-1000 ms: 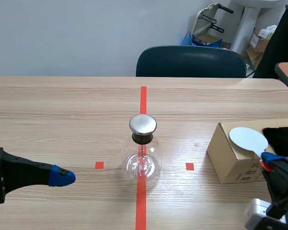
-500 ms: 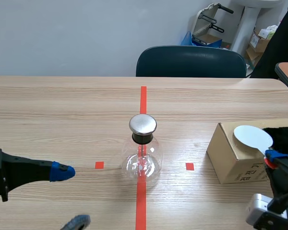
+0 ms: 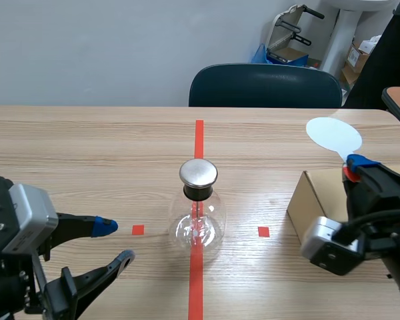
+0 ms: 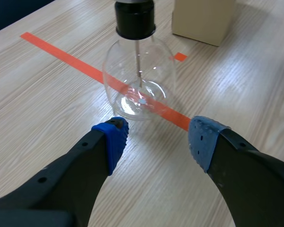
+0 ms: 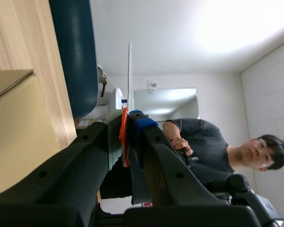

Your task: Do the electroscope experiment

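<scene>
- The left pincer point(image 3: 117, 241) hangs low over the bench point(image 3: 87, 153), its fingers partly open.
- The glass electroscope flask point(image 3: 199, 217) stands on the bench just ahead of that pincer, untouched.
- The right pincer point(image 3: 355, 168) is pinching the red handle of a white disc paddle point(image 3: 333, 135), held up above the cardboard box point(image 3: 310, 200).

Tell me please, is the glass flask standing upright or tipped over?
Upright. The glass flask rests on its base on the table, its metal cap directly above, and the rod inside hangs straight down.
</scene>
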